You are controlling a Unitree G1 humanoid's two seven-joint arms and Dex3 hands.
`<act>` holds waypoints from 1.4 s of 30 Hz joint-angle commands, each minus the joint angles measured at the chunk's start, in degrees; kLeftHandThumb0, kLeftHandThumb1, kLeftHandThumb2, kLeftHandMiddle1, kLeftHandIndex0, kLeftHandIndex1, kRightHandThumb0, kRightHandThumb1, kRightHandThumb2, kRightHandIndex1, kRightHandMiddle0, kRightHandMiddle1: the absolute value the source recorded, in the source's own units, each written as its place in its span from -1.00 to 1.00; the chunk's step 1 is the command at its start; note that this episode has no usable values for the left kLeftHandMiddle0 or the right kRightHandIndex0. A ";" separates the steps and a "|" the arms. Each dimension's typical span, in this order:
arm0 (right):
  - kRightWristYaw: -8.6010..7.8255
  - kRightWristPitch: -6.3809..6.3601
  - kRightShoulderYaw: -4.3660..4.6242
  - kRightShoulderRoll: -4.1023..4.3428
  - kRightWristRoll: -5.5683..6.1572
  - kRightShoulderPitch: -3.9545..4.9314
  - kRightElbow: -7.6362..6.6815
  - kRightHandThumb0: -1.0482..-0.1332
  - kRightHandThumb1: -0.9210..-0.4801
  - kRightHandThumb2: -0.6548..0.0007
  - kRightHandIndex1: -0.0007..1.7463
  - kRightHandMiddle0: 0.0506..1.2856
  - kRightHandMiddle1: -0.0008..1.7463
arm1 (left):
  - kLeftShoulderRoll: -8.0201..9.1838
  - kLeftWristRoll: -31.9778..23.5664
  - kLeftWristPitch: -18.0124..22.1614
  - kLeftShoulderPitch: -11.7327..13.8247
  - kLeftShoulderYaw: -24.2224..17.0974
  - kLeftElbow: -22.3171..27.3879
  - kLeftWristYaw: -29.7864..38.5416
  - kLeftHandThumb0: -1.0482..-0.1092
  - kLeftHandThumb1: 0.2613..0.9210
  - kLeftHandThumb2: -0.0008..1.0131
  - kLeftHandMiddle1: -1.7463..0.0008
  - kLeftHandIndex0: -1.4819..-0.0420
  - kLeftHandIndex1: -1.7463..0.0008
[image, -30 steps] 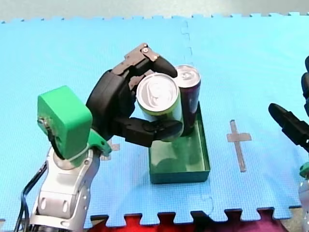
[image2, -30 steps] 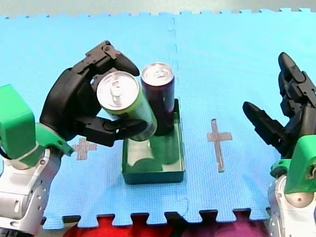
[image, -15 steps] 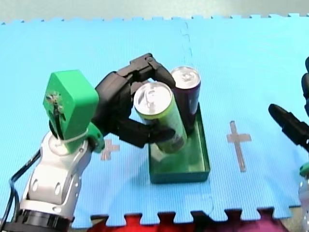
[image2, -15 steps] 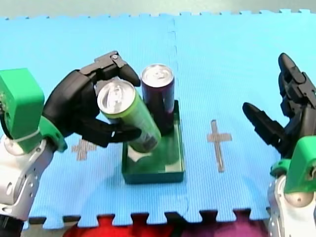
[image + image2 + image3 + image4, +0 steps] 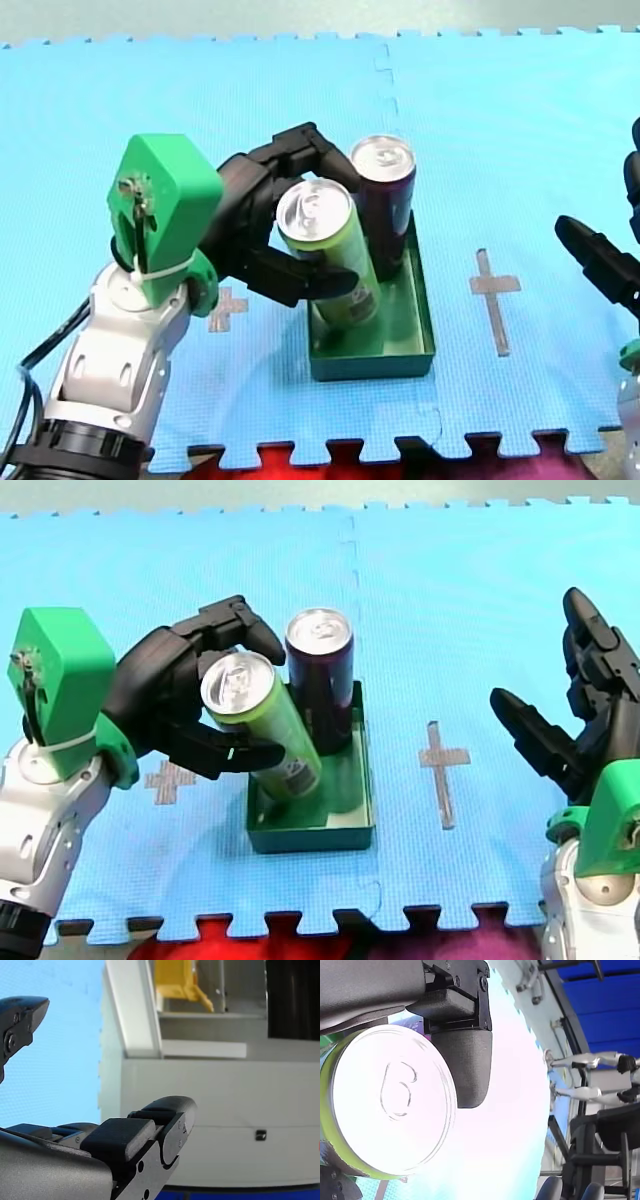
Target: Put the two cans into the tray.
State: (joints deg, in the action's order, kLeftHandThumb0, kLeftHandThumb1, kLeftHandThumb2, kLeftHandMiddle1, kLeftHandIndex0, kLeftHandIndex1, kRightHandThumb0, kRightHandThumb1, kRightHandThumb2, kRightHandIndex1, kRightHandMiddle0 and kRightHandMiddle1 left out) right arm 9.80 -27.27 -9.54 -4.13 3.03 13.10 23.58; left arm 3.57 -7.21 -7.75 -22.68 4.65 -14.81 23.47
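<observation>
Green can (image 5: pixel 345 248) clasped by left robot hand (image 5: pixel 255 220), long axis tilted, top leaning left, base lowered into near half of tray (image 5: pixel 370 366). Purple can (image 5: pixel 392 205) stood upright at tray's far end, just beside green can: knock risk judged during righting. Right robot hand (image 5: pixel 590 720) kept far right, nothing held.

A blue foam mat (image 5: pixel 200 120) of jigsaw-edged tiles carries two grey tape marks, a left cross (image 5: pixel 168 781) and a right cross (image 5: pixel 441 765), with red-and-purple cloth (image 5: pixel 300 942) beyond its near edge.

No legible text or labels.
</observation>
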 commanded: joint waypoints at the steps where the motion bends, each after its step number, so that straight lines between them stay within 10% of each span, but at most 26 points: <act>1: 0.08 0.08 -0.10 0.13 0.09 -0.06 -0.25 0.82 -0.14 1.00 -1.00 -0.08 -1.00 | -0.16 -0.53 0.78 -0.42 -0.42 -0.25 0.00 0.57 -0.82 0.68 -1.00 0.31 -1.00; 23: 0.07 0.30 -0.31 -0.20 0.51 -0.14 -0.20 0.84 -0.15 1.00 -1.00 -0.08 -1.00 | 0.20 1.58 2.85 0.42 0.79 2.52 -0.75 0.59 -0.69 0.49 -1.00 0.30 -1.00; 35: 0.41 0.80 -0.37 -0.42 0.44 0.09 0.05 0.83 -0.16 1.00 -1.00 -0.09 -1.00 | 6.87 8.21 1.42 0.26 3.98 13.18 0.80 0.63 -0.62 0.40 -1.00 0.26 -1.00; 42: 1.09 0.48 -0.28 -0.68 0.08 0.74 1.16 0.82 -0.15 1.00 -1.00 -0.09 -1.00 | 8.02 7.17 4.50 -0.78 4.17 12.51 3.69 0.62 -0.58 0.37 -1.00 0.23 -1.00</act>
State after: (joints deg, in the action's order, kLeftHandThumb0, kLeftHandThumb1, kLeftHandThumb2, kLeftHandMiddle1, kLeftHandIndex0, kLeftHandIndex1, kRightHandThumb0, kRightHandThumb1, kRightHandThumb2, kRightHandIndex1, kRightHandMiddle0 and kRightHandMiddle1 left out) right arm 10.67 -26.65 -9.76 -4.83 3.16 13.46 24.47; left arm 11.25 0.27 -4.21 -23.30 8.99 -1.79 26.93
